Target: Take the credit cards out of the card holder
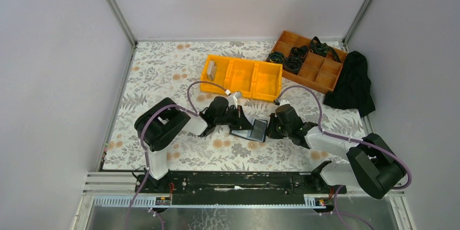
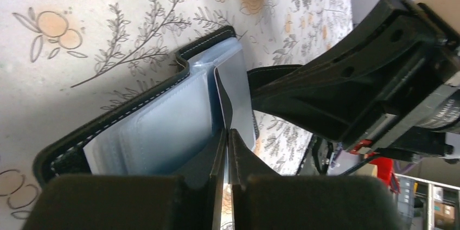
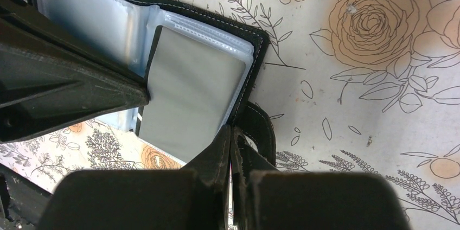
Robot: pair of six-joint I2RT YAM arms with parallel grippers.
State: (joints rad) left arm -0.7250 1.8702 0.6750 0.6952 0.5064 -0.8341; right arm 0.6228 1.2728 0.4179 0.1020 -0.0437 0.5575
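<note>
While the card holder (image 1: pixel 244 134) lies open on the tabletop (image 1: pixel 163 72), midway along, nearer its near edge, the left claw (image 2: pixel 227 132) pinches a grey credit card's edge, the right claw (image 3: pixel 230 132) clamps the holder's black flap (image 3: pixel 261 127), with the card (image 3: pixel 195 94) showing inside.

Open card holder (image 2: pixel 157 124) on floral tablecloth (image 2: pixel 108 2), clear sleeves up, black cover white-stitched. At bottom, left gripper (image 2: pixel 227 132) fingers almost together, pinching thin grey credit card (image 2: pixel 221 100) edge-on, standing up from sleeves. From right, right gripper (image 2: pixel 282 97) reaches in, tips at holder's stitched flap.
</note>
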